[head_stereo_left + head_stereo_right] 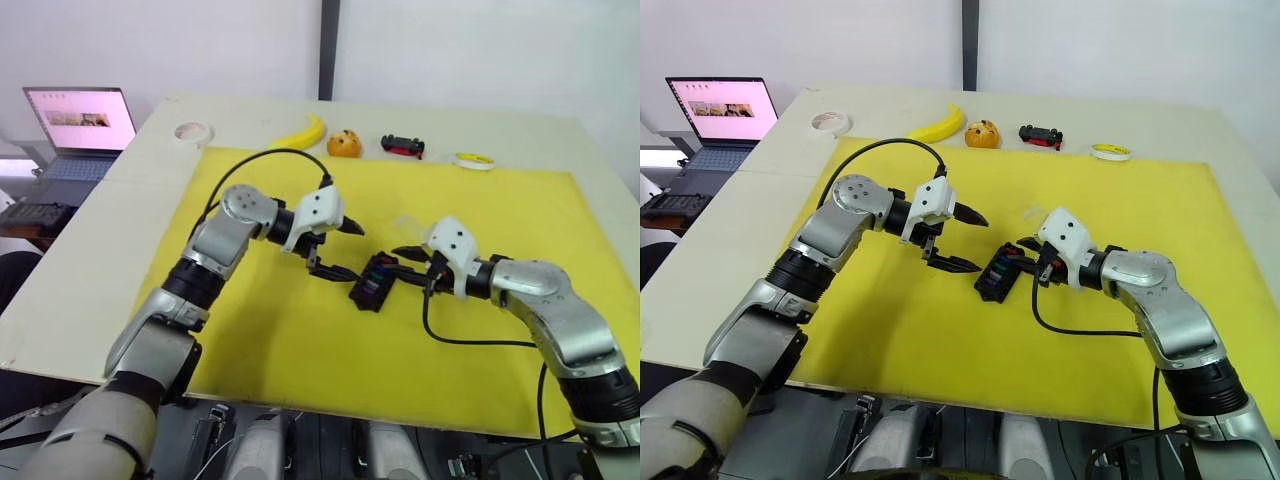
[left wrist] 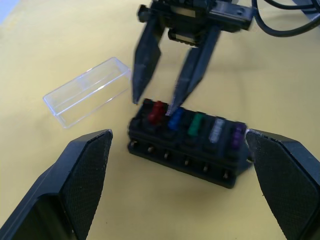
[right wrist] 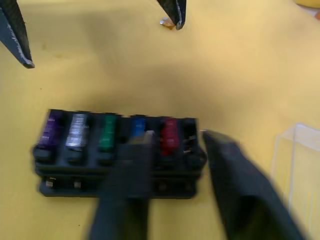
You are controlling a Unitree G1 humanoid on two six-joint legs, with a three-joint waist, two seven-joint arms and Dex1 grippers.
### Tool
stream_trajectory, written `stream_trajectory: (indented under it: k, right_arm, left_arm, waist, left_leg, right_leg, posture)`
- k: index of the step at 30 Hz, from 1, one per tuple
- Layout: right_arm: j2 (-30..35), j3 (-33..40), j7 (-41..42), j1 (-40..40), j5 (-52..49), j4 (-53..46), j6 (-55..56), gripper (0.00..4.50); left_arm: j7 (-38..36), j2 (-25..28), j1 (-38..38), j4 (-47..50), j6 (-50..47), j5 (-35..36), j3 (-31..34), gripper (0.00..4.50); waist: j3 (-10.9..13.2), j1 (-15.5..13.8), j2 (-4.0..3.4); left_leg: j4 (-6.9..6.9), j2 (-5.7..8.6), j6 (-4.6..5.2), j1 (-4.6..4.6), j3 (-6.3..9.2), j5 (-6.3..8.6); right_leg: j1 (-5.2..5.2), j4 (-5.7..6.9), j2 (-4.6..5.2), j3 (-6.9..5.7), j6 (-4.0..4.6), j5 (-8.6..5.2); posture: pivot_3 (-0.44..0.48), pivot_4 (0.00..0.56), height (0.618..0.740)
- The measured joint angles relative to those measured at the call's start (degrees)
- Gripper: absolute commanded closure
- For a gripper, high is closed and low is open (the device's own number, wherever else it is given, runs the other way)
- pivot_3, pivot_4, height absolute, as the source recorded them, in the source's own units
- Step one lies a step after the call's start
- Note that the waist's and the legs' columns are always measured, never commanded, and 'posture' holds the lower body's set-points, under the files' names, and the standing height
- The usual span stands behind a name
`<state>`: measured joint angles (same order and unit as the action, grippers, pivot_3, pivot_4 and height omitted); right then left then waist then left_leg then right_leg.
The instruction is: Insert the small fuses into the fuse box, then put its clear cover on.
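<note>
Almost done seating fuses

Right tool (image 2: 157, 102), fingers slightly apart, is poking the fuse box's (image 2: 187, 145) red-fuse end, probably pressing fuses in; left tool (image 1: 335, 248) is waiting wide open beside it, clear cover (image 2: 87, 91) lying nearby.

Head cams look down and forward over the tabletop (image 1: 120, 250) from behind both arms. Wrist cams sit close, facing each other across the fuse box (image 2: 187, 142).
</note>
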<state>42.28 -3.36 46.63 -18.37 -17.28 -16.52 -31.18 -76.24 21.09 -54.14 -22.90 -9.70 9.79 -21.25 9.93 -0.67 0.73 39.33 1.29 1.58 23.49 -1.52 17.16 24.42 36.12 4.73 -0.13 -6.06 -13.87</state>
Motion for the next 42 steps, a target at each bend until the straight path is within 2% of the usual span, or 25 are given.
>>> stream_trajectory:
  k: [3, 13, 16, 23, 42]
  right_arm:
    - [0.16, 1.31, -0.09, -0.01, -1.28, -2.51, -1.65, 0.08]
    - [-0.27, 4.80, -1.36, -0.12, -5.87, -6.41, -6.22, 0.08]
    - [-3.11, 6.05, -2.92, 1.29, -8.09, -6.99, -7.51, 0.90]
    - [-7.14, 6.83, -4.90, 4.72, -11.09, -7.08, -7.87, 4.46]
    - [-7.31, 3.75, -8.04, 5.78, -8.60, -6.41, -9.11, 4.46]
  left_arm:
    - [0.04, -0.03, 0.00, -0.05, 0.01, -0.14, 0.03, 0.00]
    - [-0.32, -0.17, 0.14, -0.23, 0.18, -0.36, 0.03, 0.00]
    - [-0.78, -0.46, 0.49, -0.22, 0.19, -0.36, 0.03, 0.00]
    - [-0.98, -0.57, 0.81, -0.22, 0.54, -0.43, 0.04, 0.00]
    - [-0.77, -0.46, 2.30, 0.75, 1.11, -0.60, 0.05, 0.00]
  waist:
    - [0.00, -0.01, 0.00]
    - [0.00, -0.01, 0.00]
    - [-0.01, -0.01, 0.00]
    - [-0.01, 0.00, -0.01]
    - [-0.07, 0.02, 0.00]
  left_leg:
    - [0.00, 0.00, 0.00, 0.00, 0.01, 0.00]
    - [0.01, -0.01, 0.00, 0.00, 0.01, 0.00]
    - [0.01, -0.01, 0.00, 0.00, 0.02, 0.00]
    - [0.03, 0.00, 0.00, 0.00, 0.01, 0.00]
    - [0.06, 0.00, 0.00, -0.10, 0.01, 0.00]
  right_leg:
    - [0.00, 0.01, 0.00, 0.00, 0.00, 0.00]
    - [0.00, 0.02, 0.00, 0.00, 0.00, 0.00]
    - [0.00, 0.03, -0.01, 0.01, 0.00, 0.00]
    - [0.00, 0.04, -0.01, 0.01, 0.00, 0.00]
    - [-0.10, 0.06, -0.02, 0.02, 0.00, 0.00]
  posture:
    - [0.000, 0.150, 0.740]
    - [0.000, 0.150, 0.740]
    - [0.000, 0.150, 0.740]
    - [0.000, 0.150, 0.740]
    - [0.000, 0.150, 0.740]
